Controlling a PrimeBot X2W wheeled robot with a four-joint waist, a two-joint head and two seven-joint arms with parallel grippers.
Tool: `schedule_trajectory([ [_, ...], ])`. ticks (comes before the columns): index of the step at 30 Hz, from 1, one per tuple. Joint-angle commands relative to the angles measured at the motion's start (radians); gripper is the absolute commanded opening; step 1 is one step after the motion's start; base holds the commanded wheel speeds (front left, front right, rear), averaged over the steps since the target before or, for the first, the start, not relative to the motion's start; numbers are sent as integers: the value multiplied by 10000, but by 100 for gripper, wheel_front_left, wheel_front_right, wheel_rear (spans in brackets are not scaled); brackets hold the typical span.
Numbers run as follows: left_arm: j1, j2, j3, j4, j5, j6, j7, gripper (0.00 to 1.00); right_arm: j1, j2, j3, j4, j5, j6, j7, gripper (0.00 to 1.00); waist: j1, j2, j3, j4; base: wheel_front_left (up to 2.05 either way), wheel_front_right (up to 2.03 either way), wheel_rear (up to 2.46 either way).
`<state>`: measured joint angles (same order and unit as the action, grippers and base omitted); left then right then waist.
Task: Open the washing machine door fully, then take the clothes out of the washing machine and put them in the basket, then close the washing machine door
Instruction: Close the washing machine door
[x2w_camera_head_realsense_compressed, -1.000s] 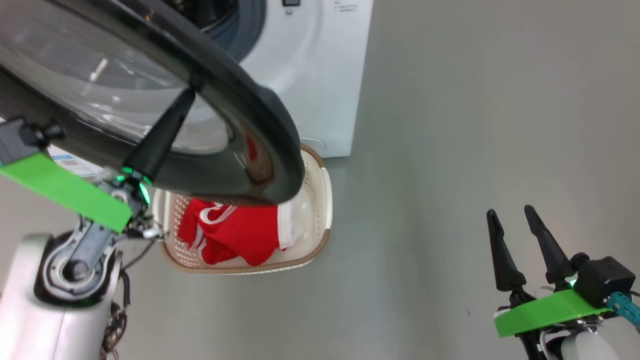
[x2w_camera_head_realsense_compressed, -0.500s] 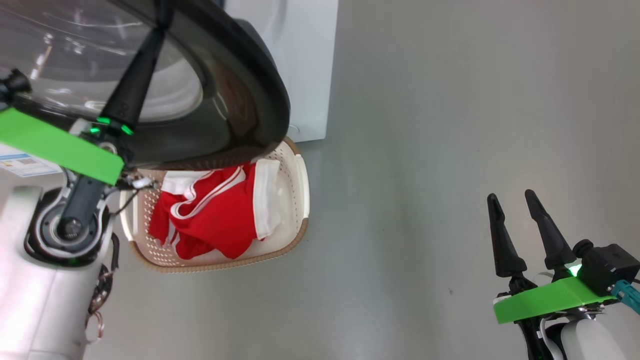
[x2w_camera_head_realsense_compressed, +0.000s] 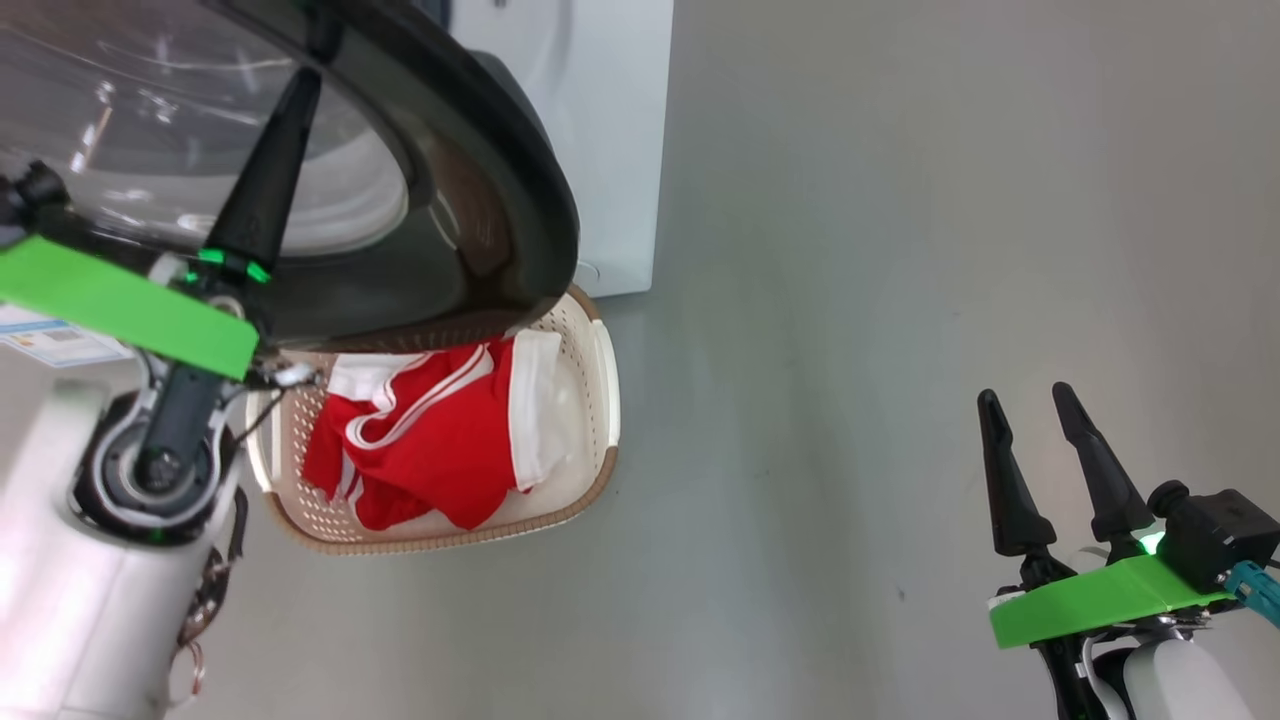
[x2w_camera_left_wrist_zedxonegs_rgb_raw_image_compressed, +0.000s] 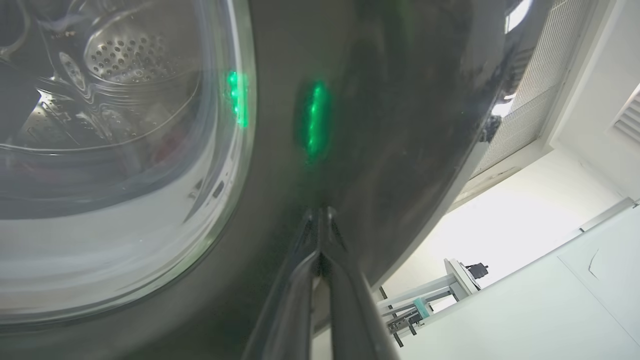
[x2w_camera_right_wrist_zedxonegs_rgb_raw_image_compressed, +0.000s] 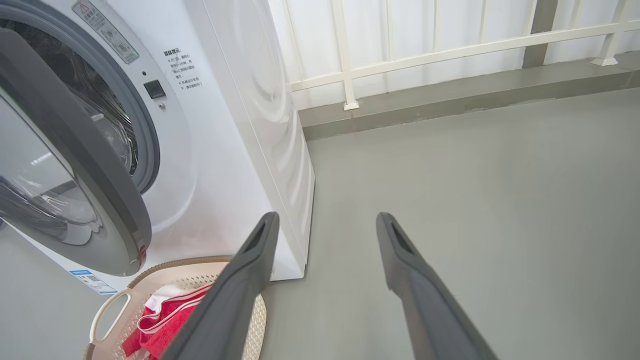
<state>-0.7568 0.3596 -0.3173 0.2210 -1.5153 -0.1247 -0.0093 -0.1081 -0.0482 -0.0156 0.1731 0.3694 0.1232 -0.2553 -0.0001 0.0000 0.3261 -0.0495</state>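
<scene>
Looks like the door-closing step: clothes (x2w_camera_head_realsense_compressed: 430, 450) sit in the basket (x2w_camera_head_realsense_compressed: 606, 400), lower centre-left of head view, so unload looks done. The washing machine door (x2w_camera_head_realsense_compressed: 480, 200) is part-open, upper left of frame. Its lower edge overlaps the basket's top rim in view; can't tell if they touch, so watch that. Your left jaws are clenched, holding nothing, w/ left fingers (x2w_camera_head_realsense_compressed: 268, 185) laid tip-first on the door's glossy black rim beside the glass (x2w_camera_head_realsense_compressed: 150, 120). Rim's slick: push w/ tips on rim, not glass, follow the door's arc toward the washing machine (x2w_camera_head_realsense_compressed: 610, 150), steady pressure til it seats. Your right jaws are released, empty, lower right over the floor (x2w_camera_head_realsense_compressed: 850, 300); leave them parked
</scene>
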Motion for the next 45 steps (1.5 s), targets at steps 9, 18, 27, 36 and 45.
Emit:
schedule_trajectory([
  [9,1426,616,-17,-233,-230,-60,-860,0,161,-20,149,-96,-205,75,-65,100,1,0,-847,261,0,0,0],
  [18,3087,641,24,-127,-394,-60,-1831,0,555,-20,120,-51,-414,75,-65,100,1,0,-1424,562,0,0,0],
  [27,4608,767,263,66,-102,-60,-2383,22,931,-20,22,-51,-518,75,-65,100,1,0,-1776,765,0,0,0],
  [36,5858,855,936,246,385,-60,-2517,100,1335,-20,-97,-46,-609,75,-65,100,1,0,-2072,803,0,0,0],
  [45,6586,687,2179,473,3078,-60,-2523,100,1680,-20,-345,-107,-651,75,-65,100,1,0,-2208,823,0,0,0],
])
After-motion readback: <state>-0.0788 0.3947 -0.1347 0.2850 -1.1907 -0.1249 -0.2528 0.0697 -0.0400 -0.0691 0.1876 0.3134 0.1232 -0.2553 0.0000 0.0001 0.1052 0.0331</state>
